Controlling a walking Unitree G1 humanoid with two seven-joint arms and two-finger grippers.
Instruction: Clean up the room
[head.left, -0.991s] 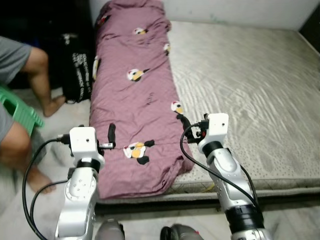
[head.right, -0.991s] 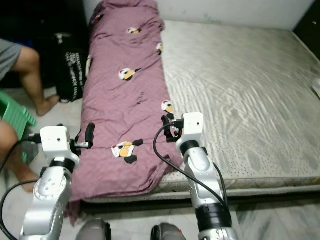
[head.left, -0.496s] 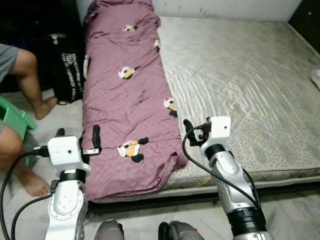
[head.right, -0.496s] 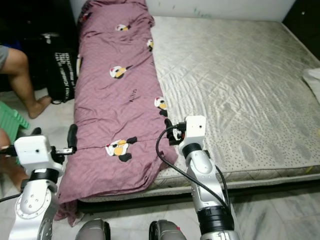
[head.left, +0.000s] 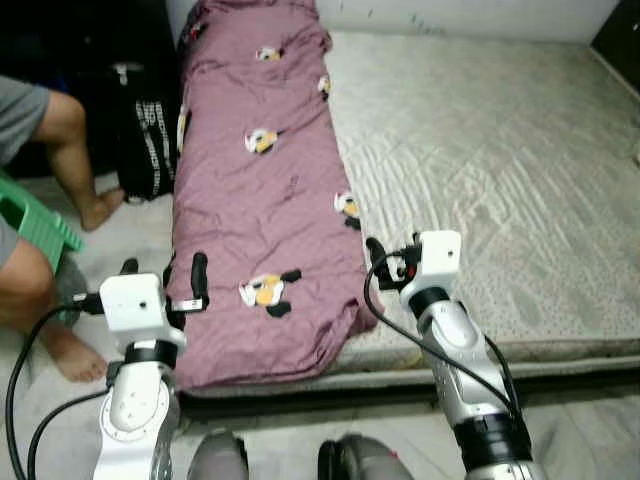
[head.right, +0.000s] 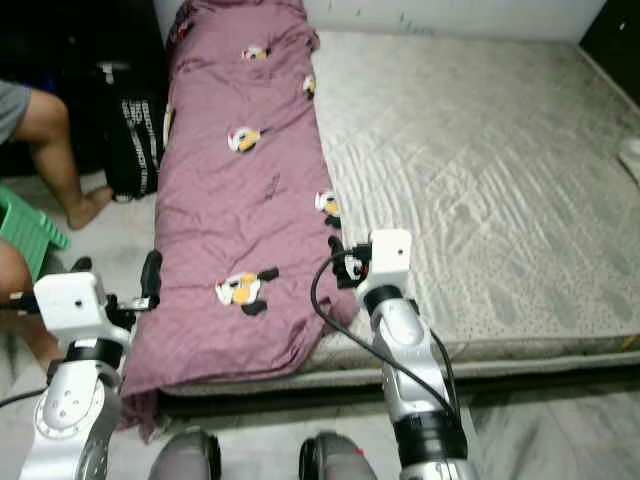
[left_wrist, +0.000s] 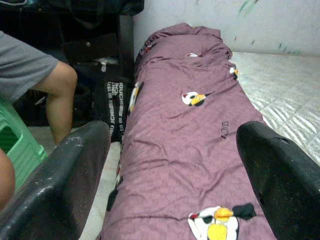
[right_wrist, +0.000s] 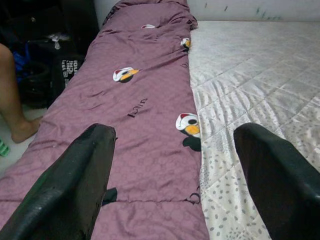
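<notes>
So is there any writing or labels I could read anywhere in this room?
Black bag on the floor beside the bed: white lettering runs down its side, too blurred to read.
Purple blanket: a small dark mark like lettering near its middle, not legible.
Nothing else carries text.

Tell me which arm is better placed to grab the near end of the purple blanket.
Probably the left: the left gripper hovers open over the blanket at its near corner, while the right gripper sits at its inner edge.

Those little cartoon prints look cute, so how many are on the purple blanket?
6 on the purple blanket: two near the far end, one mid-blanket, one at the left edge, two near. Folds may hide more.
</notes>
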